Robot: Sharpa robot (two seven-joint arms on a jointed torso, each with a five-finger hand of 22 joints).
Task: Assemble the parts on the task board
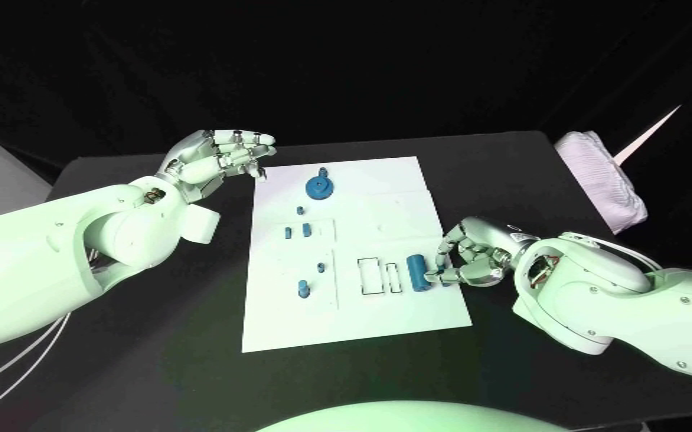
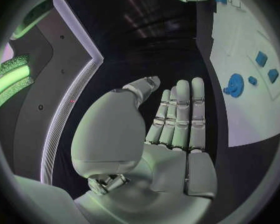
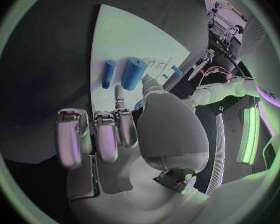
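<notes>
Fingers of the right hand (image 1: 469,255) curl toward a short blue cylinder (image 1: 423,273) at the task board's (image 1: 375,177) right edge, roughly four o'clock from the board's middle. From the head view the fingertips touch or pinch it, and the right wrist view shows a thumb and finger reaching to a blue part (image 3: 133,73), yet the contact itself sits behind the palm, so I cannot tell whether it is truly clamped. The pose looks like a pickup or a nudge toward the outlined slots (image 1: 379,274) just beside it at nine o'clock.

Across the board, the left hand (image 1: 221,157) hovers off the board's corner at about ten o'clock, holding nothing; its wrist view shows the fingers (image 2: 181,115) straight and side by side, thumb apart. It probably waits clear of the work.

On the board, a round blue disc part (image 1: 319,186) lies at twelve o'clock, small blue pieces (image 1: 302,230) sit left of centre, and another blue piece (image 1: 306,288) lies at seven o'clock. Their exact shapes are too small to read. A white cloth-like bundle (image 1: 603,177) lies at the table's far right.
</notes>
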